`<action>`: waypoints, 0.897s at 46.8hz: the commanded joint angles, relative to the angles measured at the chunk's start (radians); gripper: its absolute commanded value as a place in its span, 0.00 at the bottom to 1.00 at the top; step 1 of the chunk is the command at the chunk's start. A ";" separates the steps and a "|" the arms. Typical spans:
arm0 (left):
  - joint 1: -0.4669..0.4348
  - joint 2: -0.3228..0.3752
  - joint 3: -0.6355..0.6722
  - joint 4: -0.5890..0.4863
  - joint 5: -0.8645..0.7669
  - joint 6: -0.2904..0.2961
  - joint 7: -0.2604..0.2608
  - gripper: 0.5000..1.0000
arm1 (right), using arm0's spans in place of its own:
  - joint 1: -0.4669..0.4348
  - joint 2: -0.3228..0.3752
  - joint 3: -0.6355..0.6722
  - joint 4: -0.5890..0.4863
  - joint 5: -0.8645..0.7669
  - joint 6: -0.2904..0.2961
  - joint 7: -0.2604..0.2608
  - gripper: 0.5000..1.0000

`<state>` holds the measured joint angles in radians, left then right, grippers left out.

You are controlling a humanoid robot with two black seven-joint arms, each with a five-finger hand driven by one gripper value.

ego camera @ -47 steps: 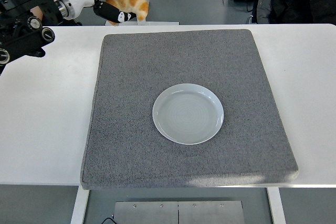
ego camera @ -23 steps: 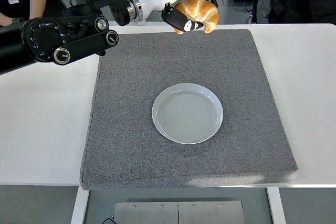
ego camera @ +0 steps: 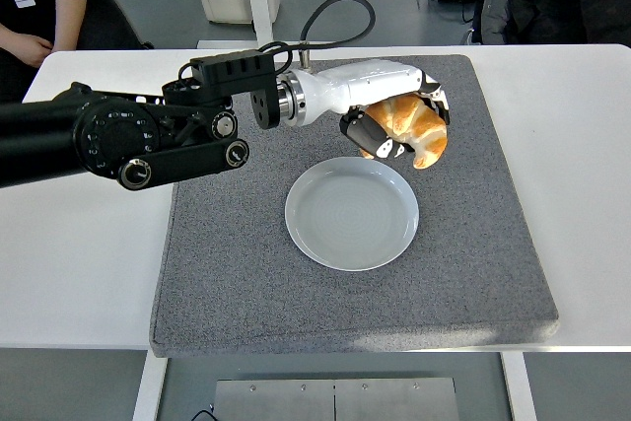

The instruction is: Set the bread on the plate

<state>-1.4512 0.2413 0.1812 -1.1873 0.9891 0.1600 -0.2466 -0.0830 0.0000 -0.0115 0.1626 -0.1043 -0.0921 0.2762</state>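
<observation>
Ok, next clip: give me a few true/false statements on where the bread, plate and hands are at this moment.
1. The left hand grips the bread. True.
2. The bread lies on the plate. False: it is held just beyond the plate's far rim.
3. The plate is empty. True.
4. The plate sits on the bare white table. False: it sits on the grey mat.
5. The right hand reaches over the mat. False: it is out of view.
</observation>
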 commanded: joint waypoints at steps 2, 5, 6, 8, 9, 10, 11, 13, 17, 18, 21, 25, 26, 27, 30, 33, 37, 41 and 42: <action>0.037 0.009 -0.002 0.000 0.033 0.001 -0.005 0.00 | 0.000 0.000 -0.001 0.000 0.000 0.000 0.000 1.00; 0.063 0.010 -0.002 0.000 0.045 0.007 -0.007 0.00 | 0.000 0.000 -0.001 0.000 0.000 0.000 0.000 1.00; 0.071 0.010 -0.002 0.000 0.048 0.012 -0.008 0.00 | 0.000 0.000 -0.001 0.000 0.000 0.000 0.000 1.00; 0.086 0.009 -0.002 0.000 0.057 0.018 -0.011 0.00 | 0.000 0.000 -0.001 0.000 0.000 0.000 0.000 1.00; 0.095 0.009 -0.002 0.000 0.063 0.021 -0.013 0.00 | 0.000 0.000 -0.001 0.000 0.000 0.000 0.000 1.00; 0.106 0.009 -0.002 0.000 0.069 0.023 -0.013 0.00 | 0.000 0.000 -0.001 0.000 0.000 0.000 0.000 1.00; 0.115 0.009 -0.002 0.002 0.075 0.024 -0.013 0.00 | 0.000 0.000 -0.001 0.000 0.000 0.000 0.000 1.00; 0.135 0.009 -0.002 0.002 0.088 0.029 -0.013 0.00 | 0.000 0.000 0.001 0.000 0.000 0.002 0.000 1.00; 0.167 0.003 -0.002 0.006 0.109 0.036 -0.013 0.00 | -0.001 0.000 0.001 0.000 0.000 0.000 0.000 1.00; 0.173 0.001 -0.003 0.008 0.112 0.038 -0.013 0.00 | -0.001 0.000 0.001 0.000 0.000 0.000 0.000 1.00; 0.190 0.000 -0.006 0.012 0.112 0.044 -0.013 0.00 | -0.001 0.000 0.001 0.000 0.000 0.000 0.000 1.00; 0.206 -0.002 -0.009 0.015 0.112 0.047 -0.013 0.00 | -0.001 0.000 0.001 0.000 0.000 0.000 0.000 1.00; 0.209 -0.002 -0.009 0.017 0.112 0.047 -0.013 0.00 | -0.001 0.000 0.001 0.000 0.000 0.000 0.000 1.00; 0.212 -0.002 -0.009 0.017 0.112 0.047 -0.013 0.00 | -0.001 0.000 0.001 0.000 0.000 0.000 0.000 1.00; 0.218 -0.002 -0.011 0.017 0.112 0.047 -0.013 0.00 | -0.001 0.000 0.001 0.000 0.000 0.000 0.000 1.00; 0.222 -0.002 -0.009 0.020 0.112 0.050 -0.013 0.00 | -0.001 0.000 0.001 0.000 0.000 0.000 0.000 1.00; 0.238 -0.002 -0.009 0.028 0.112 0.055 -0.014 0.00 | -0.001 0.000 0.001 0.000 0.000 0.000 0.000 1.00; 0.247 -0.002 -0.008 0.037 0.112 0.055 -0.013 0.00 | -0.001 0.000 0.001 0.000 0.000 0.000 0.000 1.00; 0.252 0.001 -0.008 0.038 0.112 0.055 -0.014 0.00 | -0.001 0.000 0.001 0.000 0.000 0.000 0.000 1.00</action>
<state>-1.2085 0.2392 0.1723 -1.1543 1.1015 0.2146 -0.2595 -0.0844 0.0000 -0.0107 0.1626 -0.1043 -0.0920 0.2761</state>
